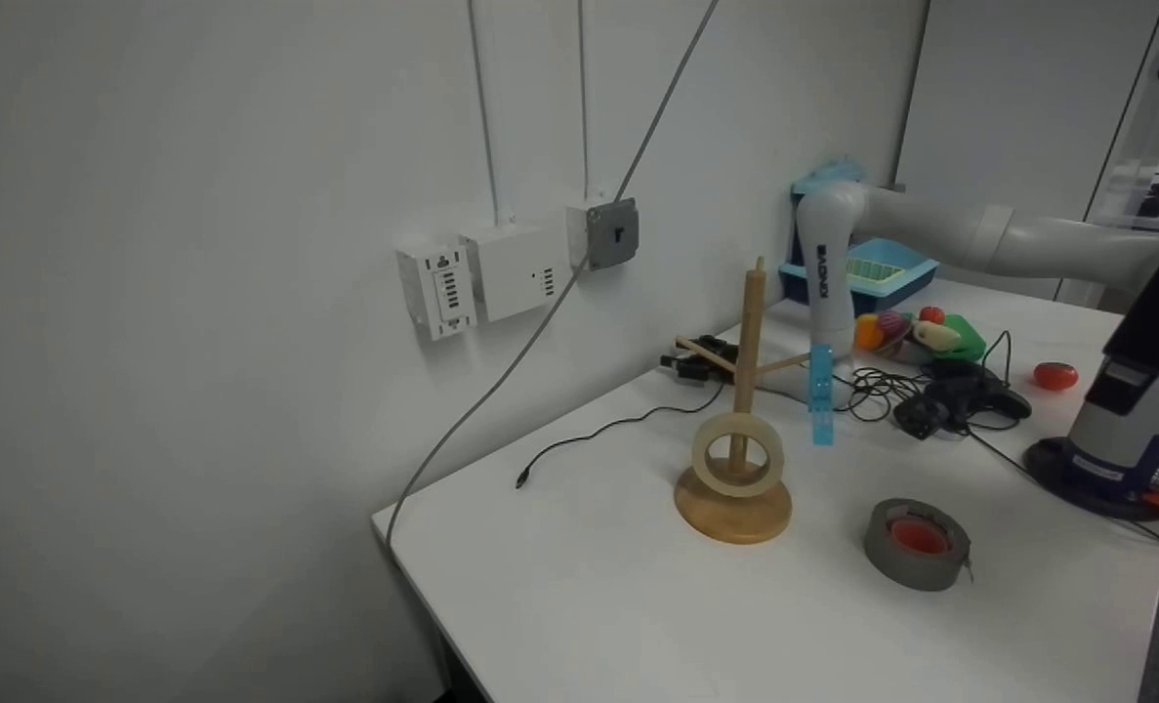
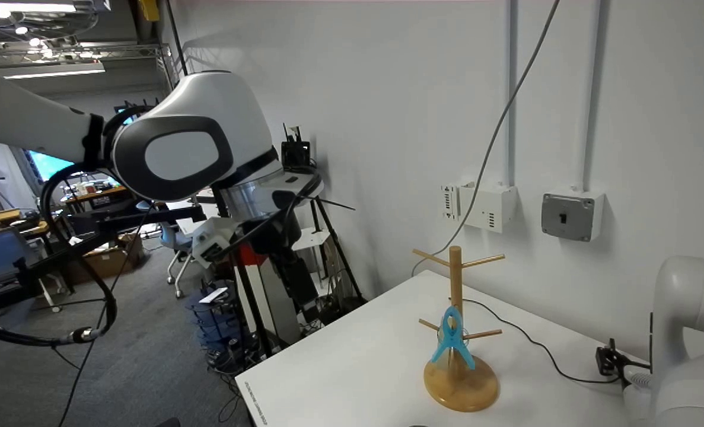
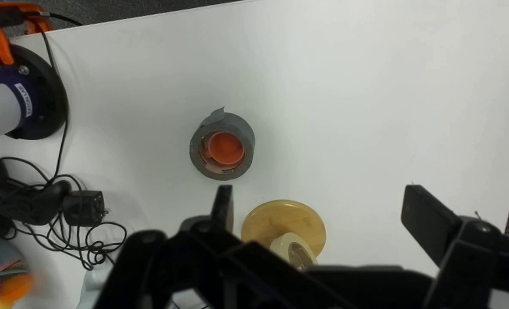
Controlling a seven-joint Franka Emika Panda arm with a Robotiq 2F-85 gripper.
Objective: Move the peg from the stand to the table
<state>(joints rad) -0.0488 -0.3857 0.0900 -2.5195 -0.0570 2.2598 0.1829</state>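
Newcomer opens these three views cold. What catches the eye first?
Probably the light-blue peg, vivid against the pale room and hanging on the wooden stand in both exterior views. Next, likely the dark grey tape roll lying on the white table, with bright orange-red inside its ring. In the wrist view, the black jaws across the lower part, standing wide apart, are hard to miss.

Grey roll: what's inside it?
In the wrist view, an orange-red round thing sits inside the grey roll; some pale inner wall shows beside it. I can't name that thing, and whatever lies beneath it is covered.
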